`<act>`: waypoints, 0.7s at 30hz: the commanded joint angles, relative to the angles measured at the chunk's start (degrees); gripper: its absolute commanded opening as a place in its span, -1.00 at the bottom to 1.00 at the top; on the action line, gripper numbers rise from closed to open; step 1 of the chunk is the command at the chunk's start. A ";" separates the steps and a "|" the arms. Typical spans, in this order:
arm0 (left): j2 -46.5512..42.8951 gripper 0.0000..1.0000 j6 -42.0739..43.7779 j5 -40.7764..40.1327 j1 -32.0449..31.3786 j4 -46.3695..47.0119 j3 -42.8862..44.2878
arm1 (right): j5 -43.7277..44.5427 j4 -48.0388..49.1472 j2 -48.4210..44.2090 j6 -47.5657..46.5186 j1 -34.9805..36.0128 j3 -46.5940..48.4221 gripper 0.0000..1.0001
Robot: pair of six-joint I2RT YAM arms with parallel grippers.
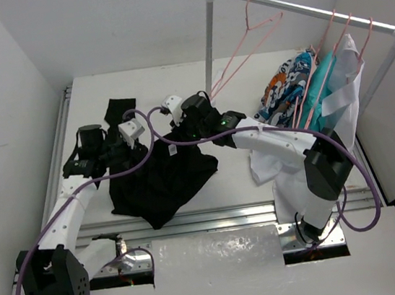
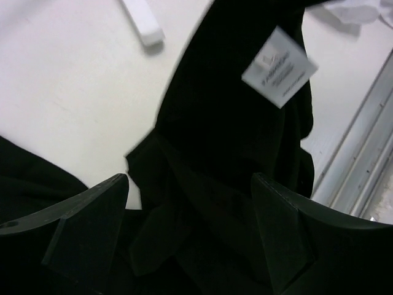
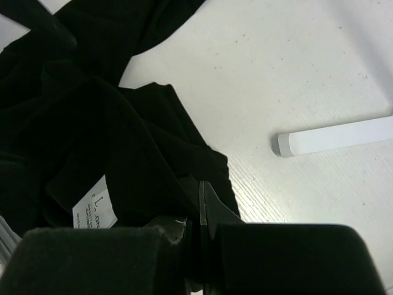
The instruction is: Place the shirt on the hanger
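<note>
The black shirt (image 1: 161, 178) lies crumpled on the white table, its white label (image 1: 172, 151) showing. My left gripper (image 1: 136, 150) is open at the shirt's upper left. In the left wrist view (image 2: 190, 209) its fingers (image 2: 92, 227) stand wide apart with black cloth (image 2: 221, 123) between them and the label (image 2: 279, 66) beyond. My right gripper (image 1: 179, 129) is shut on a fold of the shirt (image 3: 123, 141) at its top edge, seen in the right wrist view (image 3: 202, 203), with the label (image 3: 95, 210) just left. The empty pink hanger (image 1: 243, 54) hangs on the rail, apart from both grippers.
A white clothes rack (image 1: 303, 8) stands at the back right, its post (image 1: 208, 51) near my right gripper. Pink hangers (image 1: 329, 43) on it carry patterned, teal and white garments (image 1: 307, 93). The lower end of the rack's white post stands on the table by the shirt. Walls close both sides.
</note>
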 commanded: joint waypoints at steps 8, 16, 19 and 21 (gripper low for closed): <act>1.89 0.58 -10.73 -8.78 -0.07 16.85 -6.18 | -5.22 6.17 -3.85 2.42 0.48 -1.85 -1.00; 5.49 0.51 -8.00 -2.66 -0.15 12.91 -6.62 | -6.72 9.16 -5.70 3.31 0.57 -3.88 -1.00; 6.46 0.48 -7.74 -1.84 -0.33 11.76 -6.36 | -7.16 9.16 -5.44 3.66 0.57 -3.27 -1.00; 6.29 0.20 -7.04 -2.63 -0.33 12.20 -6.88 | -7.59 9.25 -5.61 3.66 0.57 -3.27 -1.00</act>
